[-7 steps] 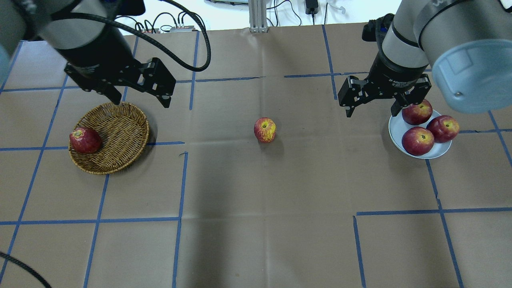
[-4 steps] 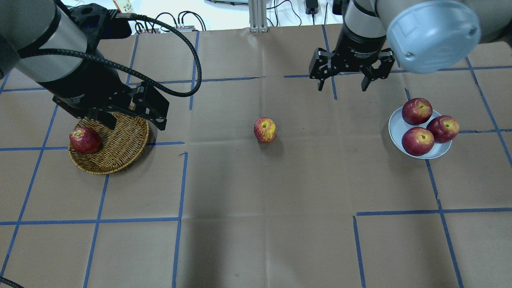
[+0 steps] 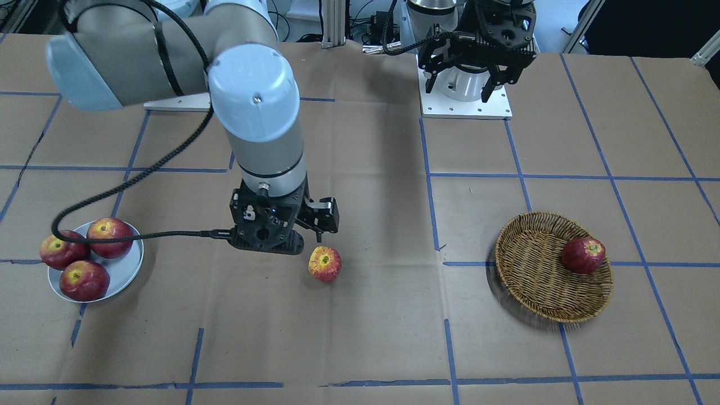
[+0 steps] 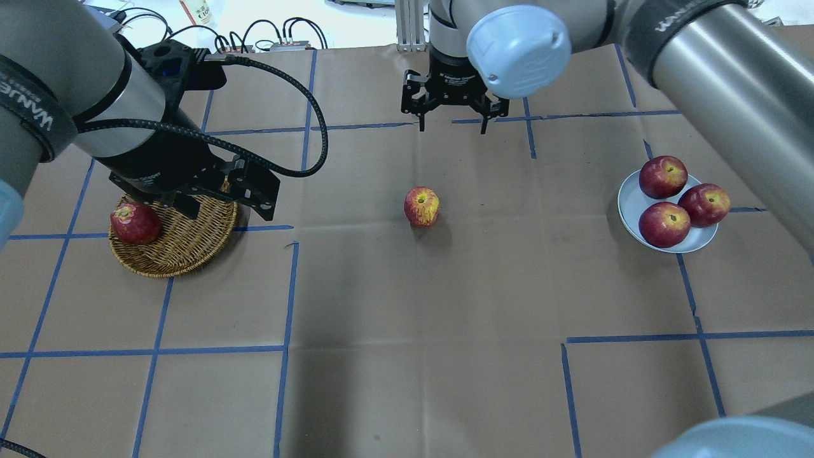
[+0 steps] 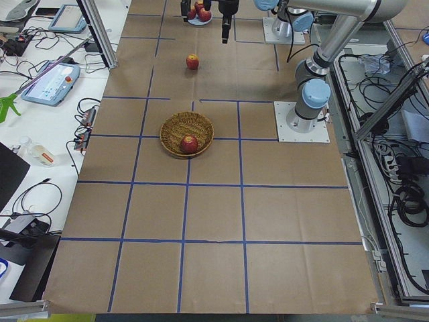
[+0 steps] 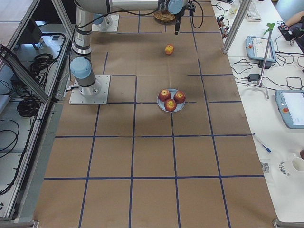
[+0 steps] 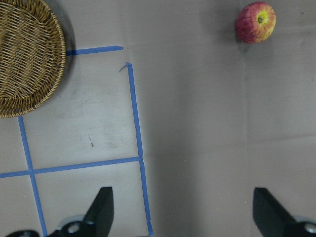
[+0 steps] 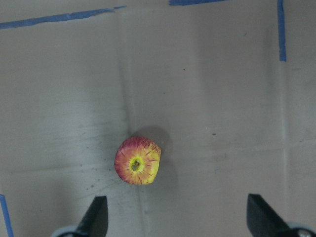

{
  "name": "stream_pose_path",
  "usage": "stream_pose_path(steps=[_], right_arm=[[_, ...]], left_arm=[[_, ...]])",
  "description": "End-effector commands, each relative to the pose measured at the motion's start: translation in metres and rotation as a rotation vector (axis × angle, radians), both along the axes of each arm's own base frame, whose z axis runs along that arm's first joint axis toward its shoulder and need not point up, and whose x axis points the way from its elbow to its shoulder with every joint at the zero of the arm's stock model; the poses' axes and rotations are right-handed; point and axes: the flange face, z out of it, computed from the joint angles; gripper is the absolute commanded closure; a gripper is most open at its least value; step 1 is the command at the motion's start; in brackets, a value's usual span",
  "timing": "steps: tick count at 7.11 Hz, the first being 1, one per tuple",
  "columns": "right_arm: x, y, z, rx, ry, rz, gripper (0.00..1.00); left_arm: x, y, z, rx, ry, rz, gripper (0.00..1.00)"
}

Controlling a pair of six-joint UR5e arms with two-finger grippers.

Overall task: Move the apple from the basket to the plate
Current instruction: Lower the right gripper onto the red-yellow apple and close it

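Both pincers released — apple out on the bare table (image 4: 413,318).
I see the apple (image 4: 421,207) lying midway between basket (image 4: 172,251) and plate (image 4: 626,202), touching neither; the right pincer (image 8: 177,219) hangs spread above it, the left pincer (image 7: 182,212) spread near the basket. One dark apple (image 4: 135,222) sits in the basket — three red apples (image 4: 663,224) on the plate.

We log the right gripper (image 4: 453,125) as swung off the plate (image 4: 626,205) near the tabletop's right edge, now above the apple (image 4: 421,206) mid-tabletop. Left gripper (image 4: 222,203) has barely moved, still above the basket (image 4: 172,254).
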Motion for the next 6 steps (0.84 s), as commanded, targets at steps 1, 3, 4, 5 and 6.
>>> stream_pose_path(steps=[1,3,4,5,6], right_arm=[[0.029,-0.014,-0.054,-0.009,-0.001,0.01,0.0],[0.029,-0.013,-0.093,0.03,0.013,0.016,0.0],[0.028,-0.009,-0.111,0.011,0.004,0.018,0.0],[0.026,-0.003,-0.129,-0.018,-0.006,0.015,0.0],[0.023,0.005,-0.15,-0.02,-0.01,0.013,0.0]], left_arm=[[0.022,-0.009,-0.006,0.006,-0.004,0.051,0.01],[0.027,-0.013,-0.01,0.018,-0.01,0.056,0.01],[0.029,-0.015,-0.011,0.01,-0.035,0.028,0.01],[0.033,-0.016,-0.011,0.005,-0.08,-0.026,0.01],[0.033,-0.018,-0.013,0.006,-0.076,-0.025,0.01]])
